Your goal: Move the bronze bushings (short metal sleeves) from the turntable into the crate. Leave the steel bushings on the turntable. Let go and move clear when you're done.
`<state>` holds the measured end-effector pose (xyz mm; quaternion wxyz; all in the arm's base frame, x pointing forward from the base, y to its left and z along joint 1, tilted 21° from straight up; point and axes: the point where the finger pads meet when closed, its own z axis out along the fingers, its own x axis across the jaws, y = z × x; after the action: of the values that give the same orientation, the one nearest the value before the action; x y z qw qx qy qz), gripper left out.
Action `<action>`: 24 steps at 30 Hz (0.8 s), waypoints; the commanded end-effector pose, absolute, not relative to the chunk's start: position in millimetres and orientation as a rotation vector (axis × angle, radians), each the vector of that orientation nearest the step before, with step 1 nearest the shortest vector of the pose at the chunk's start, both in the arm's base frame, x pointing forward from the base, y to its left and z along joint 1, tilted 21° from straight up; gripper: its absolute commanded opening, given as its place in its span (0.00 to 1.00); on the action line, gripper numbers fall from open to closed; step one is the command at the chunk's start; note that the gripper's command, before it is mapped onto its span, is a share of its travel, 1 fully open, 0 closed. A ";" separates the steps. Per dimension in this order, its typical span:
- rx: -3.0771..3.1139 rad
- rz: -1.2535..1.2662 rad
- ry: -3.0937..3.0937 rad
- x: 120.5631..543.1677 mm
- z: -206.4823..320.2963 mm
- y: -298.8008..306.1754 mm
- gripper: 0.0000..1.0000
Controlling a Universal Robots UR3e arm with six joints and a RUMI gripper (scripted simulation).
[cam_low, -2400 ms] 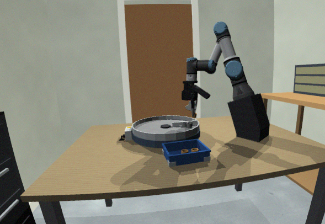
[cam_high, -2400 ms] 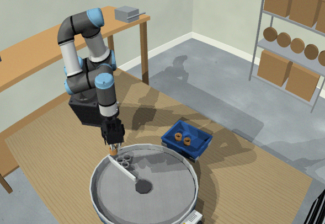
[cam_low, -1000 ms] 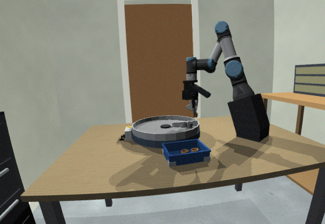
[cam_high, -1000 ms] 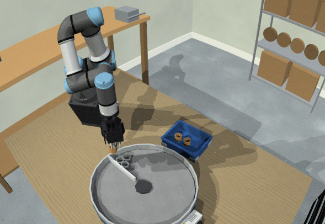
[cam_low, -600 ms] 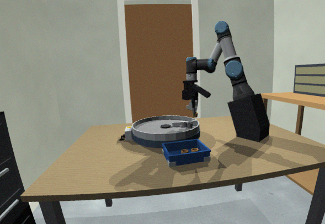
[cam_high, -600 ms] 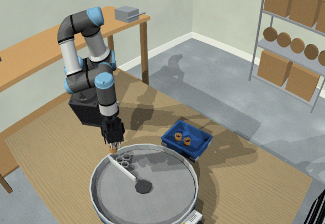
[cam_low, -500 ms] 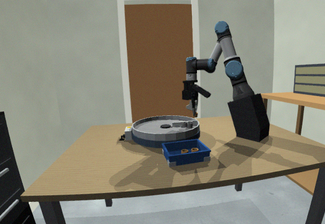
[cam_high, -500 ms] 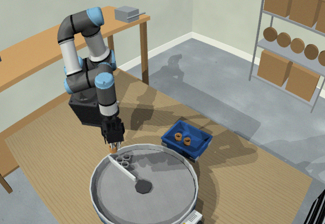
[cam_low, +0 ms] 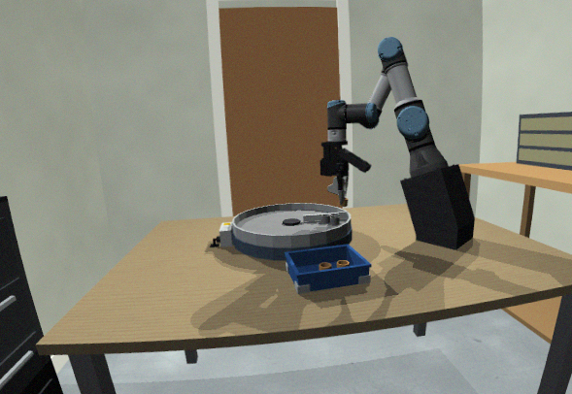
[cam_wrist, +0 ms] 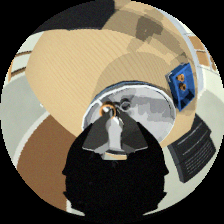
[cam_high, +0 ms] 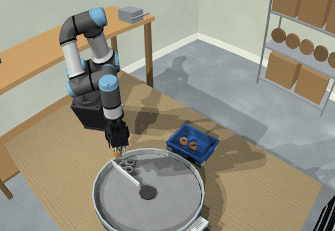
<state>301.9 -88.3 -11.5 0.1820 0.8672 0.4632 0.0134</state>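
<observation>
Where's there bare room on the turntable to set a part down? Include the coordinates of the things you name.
Round grey turntable (cam_high: 179, 205) (cam_low: 262, 238): widest bare patch lies between the dark central hub (cam_high: 148, 192) (cam_low: 291, 222) and the rim, opposite the white straight bar (cam_high: 126, 174). Crowded: three grey steel bushings (cam_high: 130, 161) beside the bar near the rim.

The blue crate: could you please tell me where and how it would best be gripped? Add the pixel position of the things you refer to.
I would pinch the wall of the blue crate (cam_high: 211, 151) (cam_low: 332, 280) (cam_wrist: 186, 98) facing away from the turntable (cam_high: 165, 213) (cam_low: 291, 239) (cam_wrist: 155, 101), coming straight down, one jaw inside, one outside. It sits upright and open-topped, with thin walls.
</observation>
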 end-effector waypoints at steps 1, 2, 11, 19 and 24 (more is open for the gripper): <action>2.446 0.040 1.302 304.6 -10.5 -86.9 0.00; 2.445 0.040 1.302 305.0 -10.6 -86.4 0.00; 2.445 0.040 1.302 308.4 -11.6 -81.2 0.00; 2.446 0.040 1.302 312.5 -12.8 -74.7 0.00; 2.446 0.040 1.303 316.1 -14.0 -68.9 0.00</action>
<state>310.8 -73.0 -14.7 0.1807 0.8658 0.4664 0.0136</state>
